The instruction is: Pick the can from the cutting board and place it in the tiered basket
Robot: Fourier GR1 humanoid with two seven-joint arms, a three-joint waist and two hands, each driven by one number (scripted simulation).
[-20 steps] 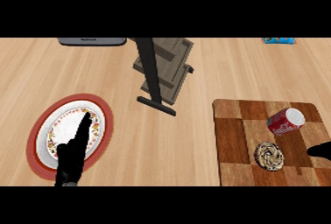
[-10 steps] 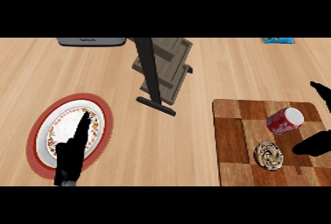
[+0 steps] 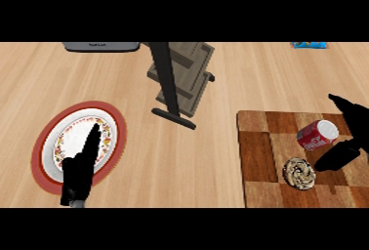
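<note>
On the left side of the counter (image 3: 209, 171), toward the near edge, sits a plate (image 3: 45, 146) with a red rim. My left hand (image 3: 78, 171) is resting over it, fingers straight and pointing at the far edge, released, holding nothing.

At the far edge, left of the middle, there's a grey box (image 3: 101, 46), cut off by the view. Next along is the basket (image 3: 191, 73), around the middle of the counter toward the far edge. It has a dark post and grey shelves, with a dark foot sticking out toward the near side. There's a blue packet (image 3: 310, 45) at the far edge on the right too.

The board (image 3: 263, 146) sits in the near right corner. The can (image 3: 317, 135) is on it, toward the board's far right part. It's red, lying tilted with its pale end facing right. Just nearer the board's near edge is a round swirly pastry (image 3: 299, 173).

My right hand (image 3: 353, 114) comes in from the right edge, spread wide around the can's right side: fingers on the far side, thumb (image 3: 337, 157) on the near side, beside the pastry. It isn't closed on the can, and I can't tell if anything actually touches it.
</note>
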